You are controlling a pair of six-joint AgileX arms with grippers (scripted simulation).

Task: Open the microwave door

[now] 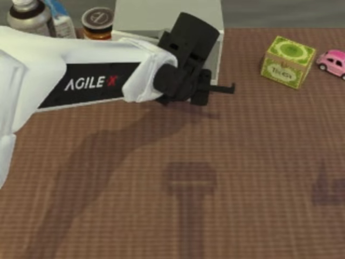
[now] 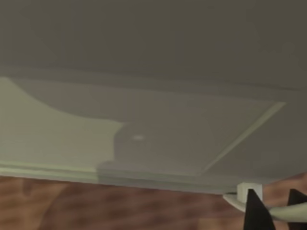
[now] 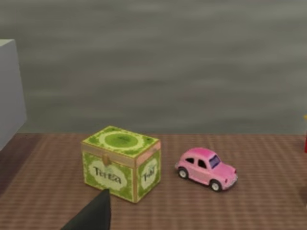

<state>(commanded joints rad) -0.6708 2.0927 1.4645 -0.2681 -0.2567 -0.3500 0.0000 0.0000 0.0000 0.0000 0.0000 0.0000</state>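
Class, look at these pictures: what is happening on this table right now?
The left arm reaches across the brown table to the small light grey-white microwave at the back edge. The left gripper sits at the microwave's front, by the white-framed microwave door, its fingers around the door's slim white handle. How far the door has opened cannot be told. The green-yellow tea box and pink toy car stand untouched on the right.

My left arm point(image 1: 81, 75) reaches across from the table's left side. Its gripper point(image 1: 218, 89) points right, fingers point(image 2: 254, 211) slightly apart. My right arm is out of view from above.
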